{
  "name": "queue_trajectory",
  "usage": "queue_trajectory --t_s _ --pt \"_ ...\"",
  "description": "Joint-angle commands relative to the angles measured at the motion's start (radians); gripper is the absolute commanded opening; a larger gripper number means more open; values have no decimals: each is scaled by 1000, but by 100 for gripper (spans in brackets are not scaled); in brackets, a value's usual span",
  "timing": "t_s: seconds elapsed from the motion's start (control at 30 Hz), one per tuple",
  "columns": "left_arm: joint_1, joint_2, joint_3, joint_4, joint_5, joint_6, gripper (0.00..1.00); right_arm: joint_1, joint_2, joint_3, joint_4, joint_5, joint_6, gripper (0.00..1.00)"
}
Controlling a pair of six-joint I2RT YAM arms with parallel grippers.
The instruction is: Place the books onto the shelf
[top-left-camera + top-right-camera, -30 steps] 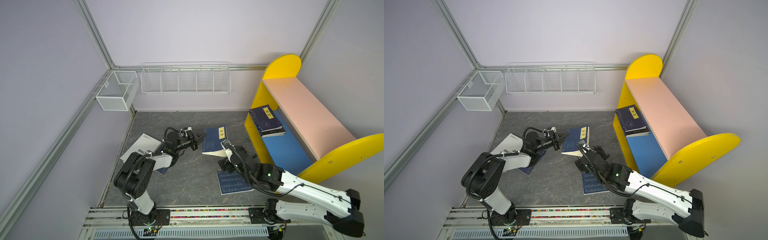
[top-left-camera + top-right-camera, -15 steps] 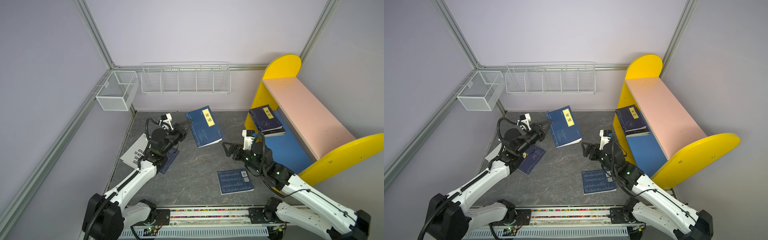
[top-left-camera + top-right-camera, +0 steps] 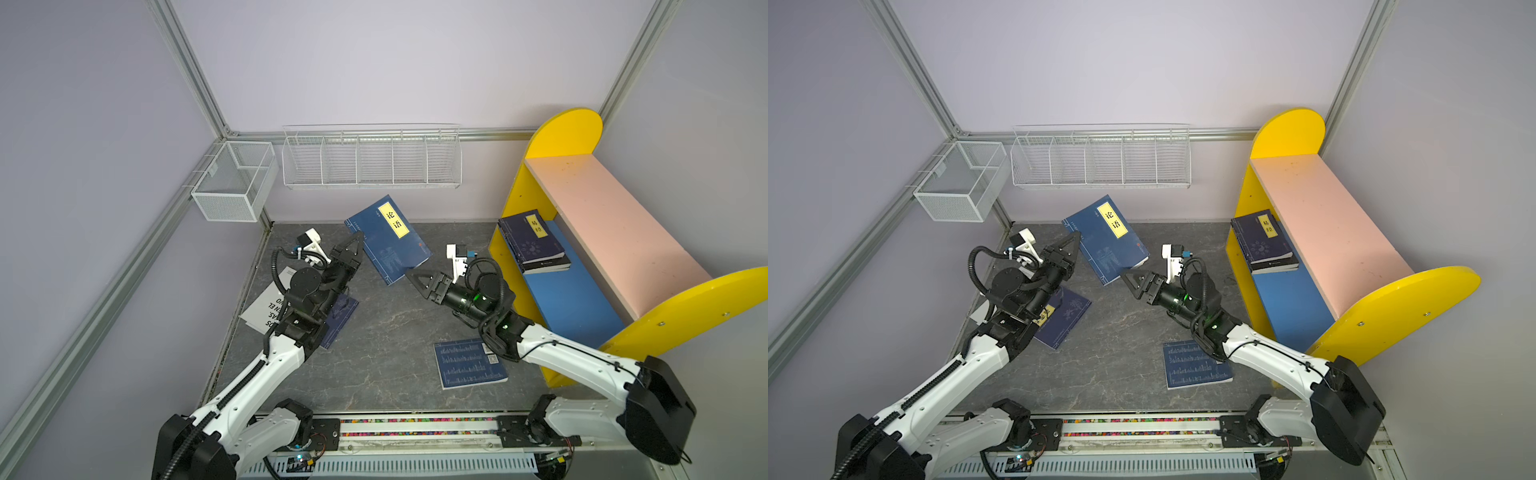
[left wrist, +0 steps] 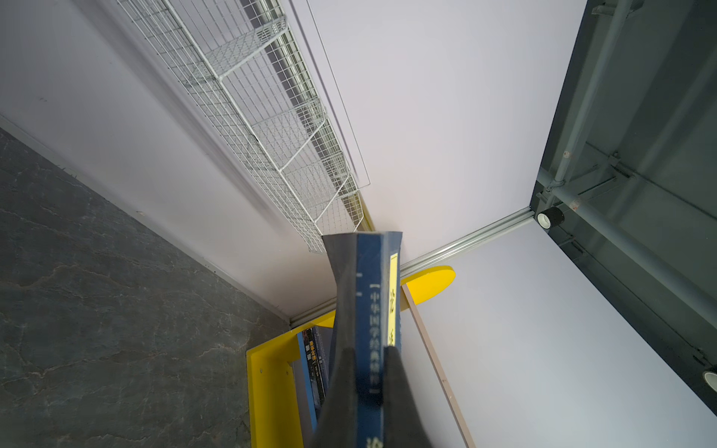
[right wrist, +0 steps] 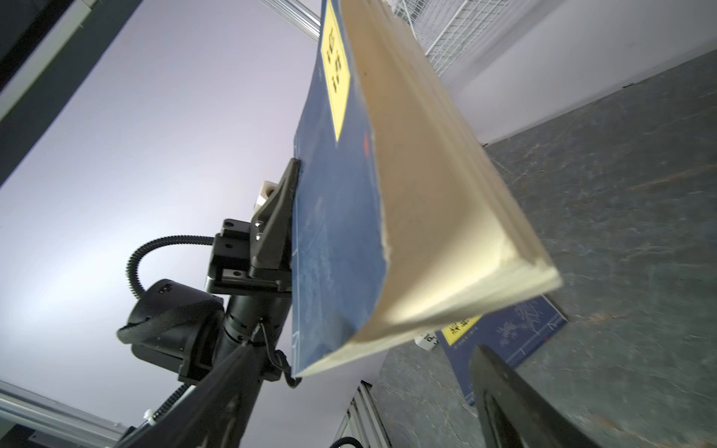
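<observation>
My left gripper (image 3: 356, 246) (image 3: 1074, 246) is shut on the spine edge of a navy book with a yellow label (image 3: 388, 239) (image 3: 1106, 239), held tilted above the floor. The left wrist view shows its spine (image 4: 370, 310) pinched between the fingers (image 4: 343, 388). My right gripper (image 3: 415, 277) (image 3: 1128, 281) is open just below the book's lower corner (image 5: 341, 232), not touching it. The yellow shelf (image 3: 557, 137) (image 3: 1283, 133) stands at the right, with two dark books (image 3: 532, 243) (image 3: 1264, 241) stacked on its blue lower board.
On the grey floor lie a navy book (image 3: 338, 316) (image 3: 1067, 318) under my left arm, a white book (image 3: 268, 305) beside it, and a barcode-backed book (image 3: 469, 363) (image 3: 1196, 365) near my right arm. A wire rack (image 3: 370, 158) and a mesh basket (image 3: 232, 183) hang on the walls.
The left gripper has lifted the navy book higher and towards the back wall. The right arm drew back to the right, then moved its open gripper left, under the book.
</observation>
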Motion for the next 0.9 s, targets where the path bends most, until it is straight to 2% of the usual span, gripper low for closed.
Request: queue_trajectory --t_s 0.0,0.13,0.23,0.37,0.5,0.6,0.73,0.83,0.87 --pt "-6 9 12 121 -5 -32 0 8 41 53 151 -20 76 93" --pt "-10 19 7 160 6 -64 0 -2 93 104 91 -20 100 99" --pt "-11 15 10 154 4 -68 0 -2 111 144 76 -18 112 93" --pt "-11 3 4 159 -2 -68 0 -6 105 124 88 29 128 77" --pt "-14 5 -11 176 -6 -84 0 -17 92 117 97 64 131 52" --pt "-17 15 -22 205 -7 -102 0 -21 86 117 106 94 129 37" --pt "-28 30 -22 221 -5 -106 0 -28 91 117 116 120 132 31" --pt "-35 38 -25 228 -8 -109 0 -36 102 117 130 132 150 17" --pt "-37 40 -26 227 -8 -113 0 -40 105 117 135 131 158 16"
